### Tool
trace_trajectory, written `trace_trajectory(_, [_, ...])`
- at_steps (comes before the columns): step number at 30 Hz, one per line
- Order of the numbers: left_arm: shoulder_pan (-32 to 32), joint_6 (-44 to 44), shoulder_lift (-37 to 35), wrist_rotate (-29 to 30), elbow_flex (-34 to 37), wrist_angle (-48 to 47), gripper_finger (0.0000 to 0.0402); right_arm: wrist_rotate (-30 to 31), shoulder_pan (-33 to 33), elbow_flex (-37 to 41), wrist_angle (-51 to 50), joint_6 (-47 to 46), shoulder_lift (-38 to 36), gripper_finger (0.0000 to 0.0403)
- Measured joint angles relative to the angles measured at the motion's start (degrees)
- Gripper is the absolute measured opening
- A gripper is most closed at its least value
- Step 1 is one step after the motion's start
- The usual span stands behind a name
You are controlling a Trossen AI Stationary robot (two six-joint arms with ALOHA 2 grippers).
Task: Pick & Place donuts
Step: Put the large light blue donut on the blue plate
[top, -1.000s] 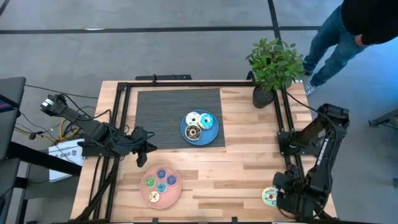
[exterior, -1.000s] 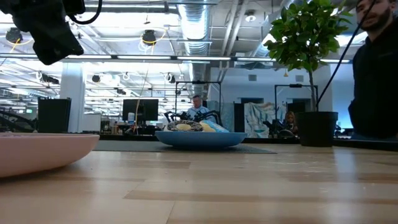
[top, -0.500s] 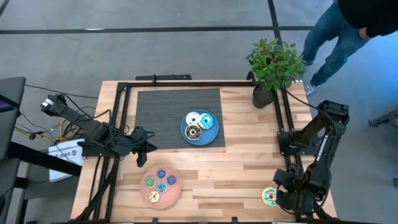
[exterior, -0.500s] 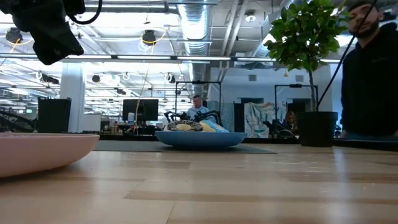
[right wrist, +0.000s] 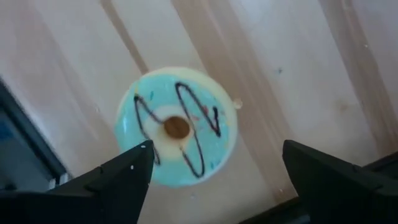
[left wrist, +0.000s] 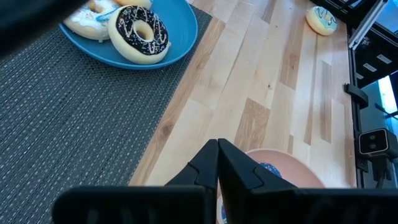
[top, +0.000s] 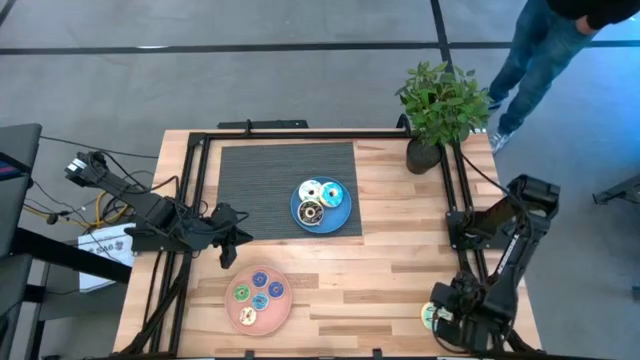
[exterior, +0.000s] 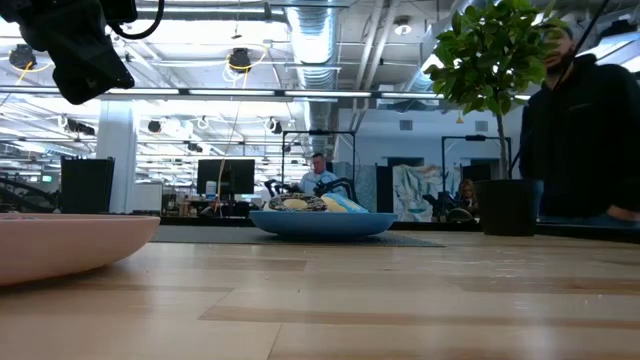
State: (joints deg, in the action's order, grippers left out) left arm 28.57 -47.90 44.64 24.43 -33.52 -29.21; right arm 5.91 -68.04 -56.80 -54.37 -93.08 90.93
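From above, the table point(top: 400, 260) is laid out whole. The blue plate point(top: 342, 222) sits on the dark mat point(top: 250, 180) mid-table with three larger donuts on it: a white one point(top: 310, 191), a teal one point(top: 331, 193) and a brown one point(top: 313, 212). The pink plate point(top: 243, 318) lies near the front left edge, five tiny donuts point(top: 260, 292) on top. The left gripper point(top: 232, 246) hangs over the table's left side, between the two plates. The right gripper point(top: 447, 322) is down at the front right corner, right over the last larger donut point(top: 430, 316), only a sliver of which peeks out beside it. A potted plant point(top: 440, 105) stands at the back right, and a person's legs point(top: 535, 60) pass beyond the table.

Down at table level, neither the corner donut nor the right arm shows at all. Here are the pink plate's rim point(exterior: 70, 245), the blue plate point(exterior: 325, 223) with donuts heaped on it, a dark piece of an arm point(exterior: 75, 45) hanging top left, the plant point(exterior: 495, 110) and the person point(exterior: 580, 140) behind.

The left wrist camera settles its fingers point(left wrist: 217, 171): pressed tight together, holding nothing, with the brown donut point(left wrist: 138, 33) and that far corner donut point(left wrist: 322, 19) ahead.

The right wrist camera gives the close-up: the teal-iced donut point(right wrist: 177, 127) with dark squiggles lies flat on the wood, and the two fingers point(right wrist: 118, 180) stand spread wide either side, apart from it.
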Motion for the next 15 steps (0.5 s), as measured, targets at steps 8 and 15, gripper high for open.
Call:
trace_trajectory(8, [0.01,0.0,0.01,-0.09,0.0,0.02,0.0,-1.14,1.36,0.82,0.97,0.09,0.95,0.0318])
trace_trajectory(15, [0.01,0.0,0.01,-0.09,0.0,0.02,0.0,-2.12,1.33,4.14,4.28,-0.36,1.01,0.0311])
